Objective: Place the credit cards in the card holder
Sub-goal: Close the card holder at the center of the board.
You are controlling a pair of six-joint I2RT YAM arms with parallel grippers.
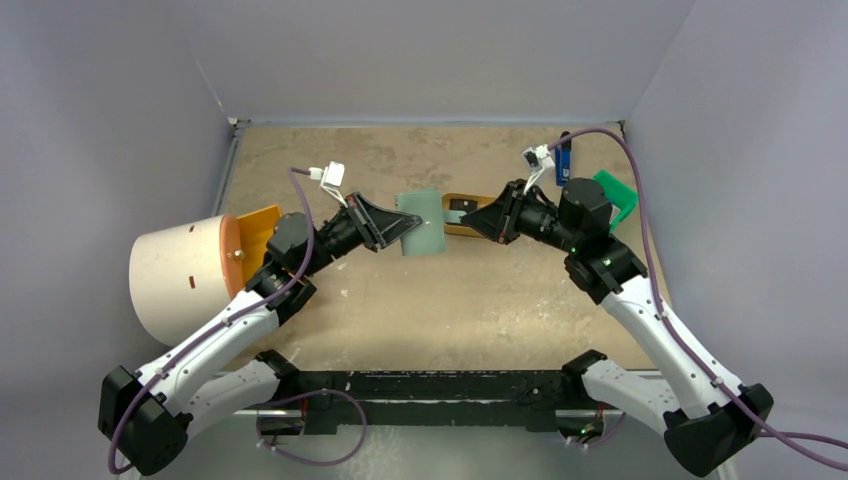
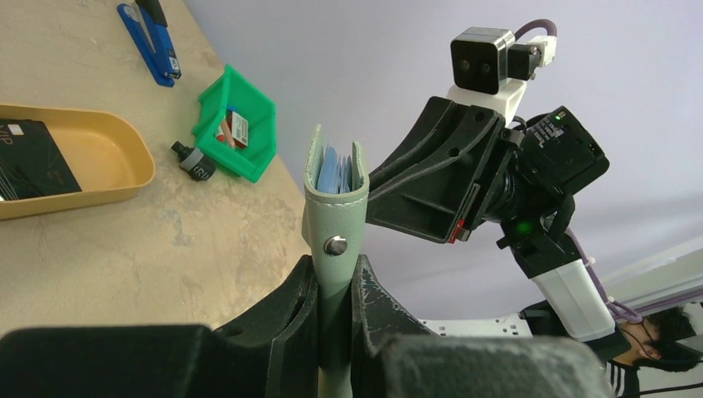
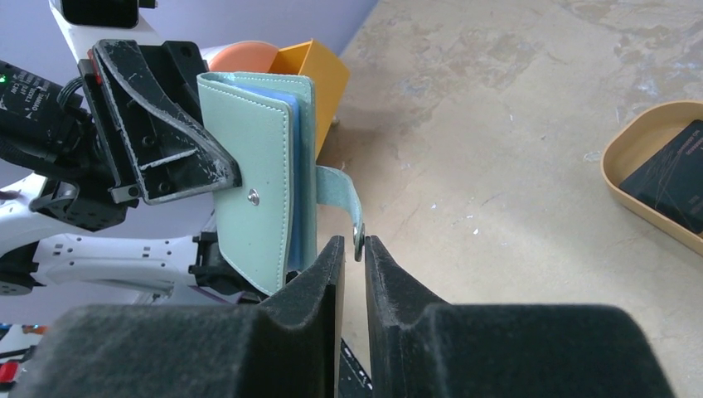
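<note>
**Item: card holder [image 3: 257,191], sage-green, fold-over.** Held aloft above the bench [image 1: 420,300], between the two arms.

- **Left hand [image 2: 336,265]:** clenched on the holder's lower edge, open mouth turned toward the other arm.
- **Contents:** blue cards [image 2: 336,174] sat edge-on inside the fold.
- **Snap tab [image 3: 344,195]:** unfastened, curling free off one side.
- **Right hand [image 3: 355,245]:** fingers drawn narrow about the tab's studded end. Whether they pinched it could not be told.
- **Tan tray [image 3: 618,178]:** lay on the bench beyond, holding a black card [image 3: 671,178].

**Progress, as judged:** loading was largely done, with cards already in the holder. The black card, if it counted as one of the set, remained to be put in, and the tab remained to be closed.
</note>
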